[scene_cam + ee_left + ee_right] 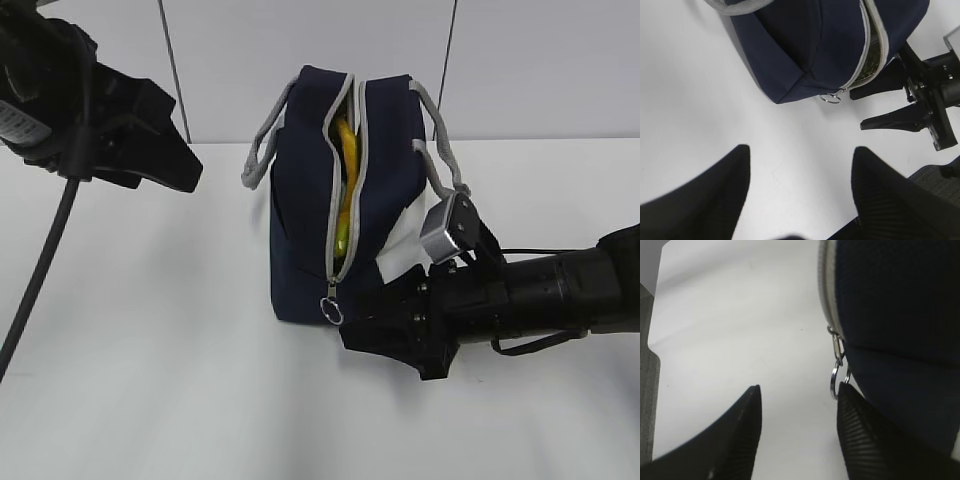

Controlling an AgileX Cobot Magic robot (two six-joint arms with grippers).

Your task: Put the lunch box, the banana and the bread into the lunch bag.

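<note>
The navy lunch bag (300,240) stands on the white table, its grey zipper open along the top and front. The yellow banana (346,190) shows inside the opening. The lunch box and the bread are hidden or out of view. The zipper's ring pull (331,311) hangs at the bag's front bottom; it also shows in the right wrist view (836,381) and the left wrist view (830,98). My right gripper (799,390) is open, its right finger close to the ring; it lies low beside the bag (375,335). My left gripper (800,150) is open and empty, raised at the left (170,165).
The white table (150,380) extends left and in front of the bag. A grey wall with dark seams (175,70) rises behind. The bag's grey strap handles (262,145) hang off both sides.
</note>
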